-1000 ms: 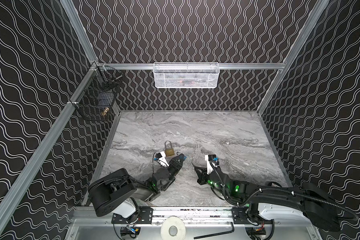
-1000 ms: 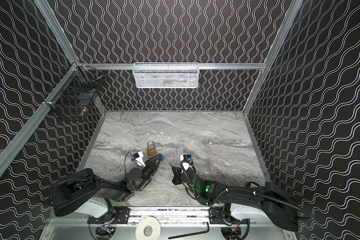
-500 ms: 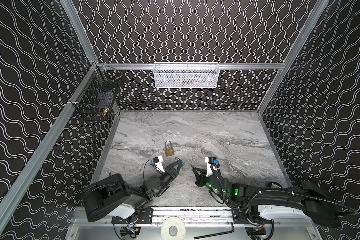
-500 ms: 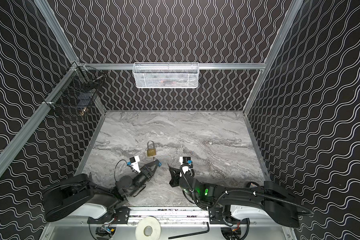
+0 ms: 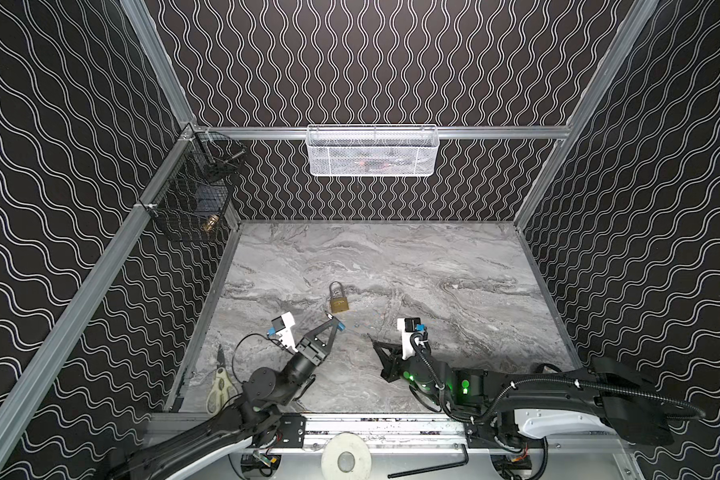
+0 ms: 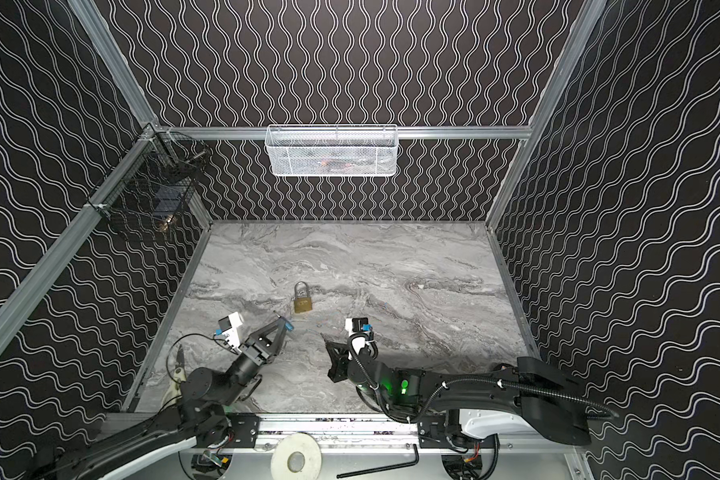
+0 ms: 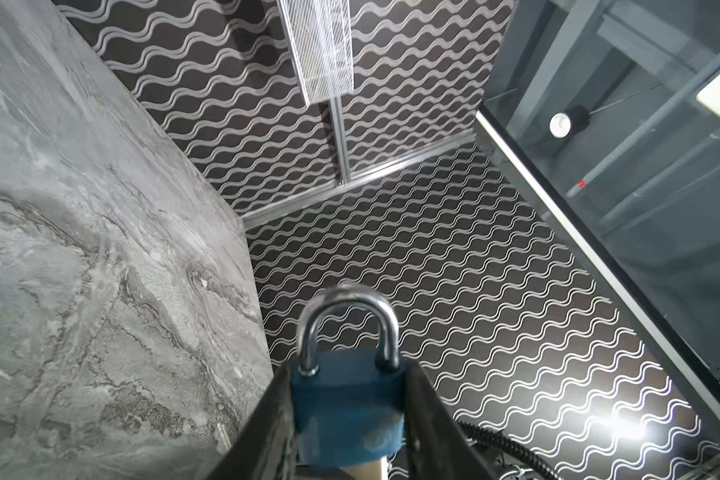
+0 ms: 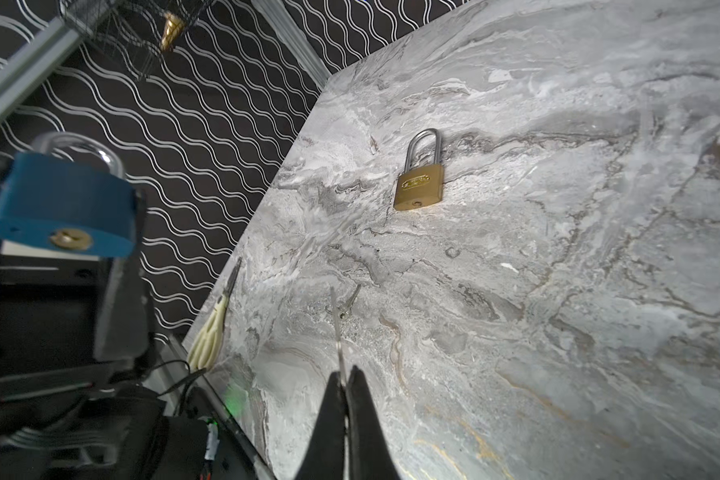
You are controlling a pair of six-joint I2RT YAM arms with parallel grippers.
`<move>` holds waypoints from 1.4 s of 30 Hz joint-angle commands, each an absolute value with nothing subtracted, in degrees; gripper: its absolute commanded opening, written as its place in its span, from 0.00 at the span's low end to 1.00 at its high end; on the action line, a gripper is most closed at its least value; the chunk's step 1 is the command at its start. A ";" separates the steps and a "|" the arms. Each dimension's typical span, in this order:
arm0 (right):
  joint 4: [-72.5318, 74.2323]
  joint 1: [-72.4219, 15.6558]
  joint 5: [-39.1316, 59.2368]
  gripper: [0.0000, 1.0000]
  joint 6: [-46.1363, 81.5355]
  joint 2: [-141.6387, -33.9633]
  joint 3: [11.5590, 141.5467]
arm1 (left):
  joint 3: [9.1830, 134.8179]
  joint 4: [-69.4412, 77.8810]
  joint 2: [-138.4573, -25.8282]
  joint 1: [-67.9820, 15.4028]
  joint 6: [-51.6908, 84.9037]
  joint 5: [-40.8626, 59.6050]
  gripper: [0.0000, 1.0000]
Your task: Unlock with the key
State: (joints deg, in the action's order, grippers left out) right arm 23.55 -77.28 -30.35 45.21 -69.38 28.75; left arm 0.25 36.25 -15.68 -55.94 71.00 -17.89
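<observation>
key (image 8: 336,332) pinched in the tightly closed right gripper (image 8: 344,376), blade left free for insertion. blue padlock (image 8: 59,199) clamped by its sides in the left gripper (image 5: 330,330), raised toward the front edge of the table (image 5: 454,266), keyway (image 8: 70,239) presented to the key, apart. brass padlock (image 8: 420,187) lying nearer mid-table.

Closed blue padlock (image 7: 346,403) sits in left tool (image 7: 348,368); silver key (image 8: 336,320) juts from right tool (image 8: 342,376).

Even overhead light; glare on the wall (image 7: 616,426); blue padlock (image 7: 346,407) softly blurred, wrist-view edges warped
</observation>
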 commanded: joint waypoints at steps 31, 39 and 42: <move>21.75 -83.52 -33.27 0.00 41.90 -84.73 43.91 | -0.16 2.74 -0.75 -56.07 77.60 -26.99 0.00; 20.78 -83.02 -31.81 0.00 41.16 -86.12 45.51 | -0.17 3.05 -0.81 -56.07 76.98 -26.46 0.00; 20.30 -82.97 -31.65 0.00 41.18 -86.72 45.94 | -0.16 2.90 -0.77 -56.07 77.32 -26.58 0.00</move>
